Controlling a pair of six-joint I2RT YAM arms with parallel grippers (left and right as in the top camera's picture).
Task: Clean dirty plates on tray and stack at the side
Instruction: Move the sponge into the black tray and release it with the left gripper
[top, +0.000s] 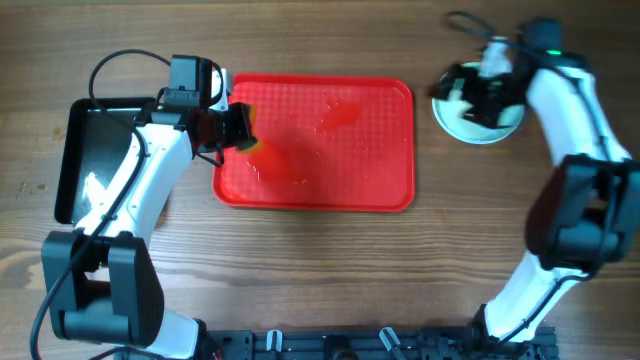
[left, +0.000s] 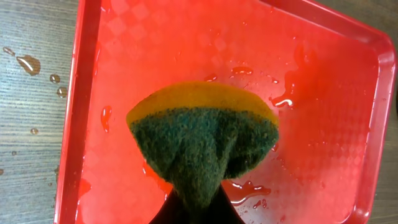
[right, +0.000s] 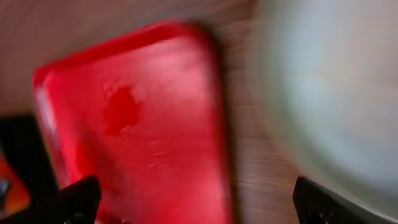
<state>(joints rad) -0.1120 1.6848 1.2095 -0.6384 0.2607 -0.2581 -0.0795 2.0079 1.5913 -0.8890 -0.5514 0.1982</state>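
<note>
Seen from the fixed camera overhead, looking straight down: the whole table (top: 320, 270), my two arms entering from the bottom edge, the red tray (top: 340, 170) at centre, a plate (top: 470, 132) at upper right. My left wrist camera hangs close over the tray (left: 186, 50), facing down past the sponge (left: 205, 130), with a strip of table (left: 31, 93) at left. My right wrist camera, blurred, takes in tray (right: 155, 124) and plate (right: 336, 93) from near, with my fingertips (right: 78, 199) at its bottom corners. All three views share the tray.
</note>
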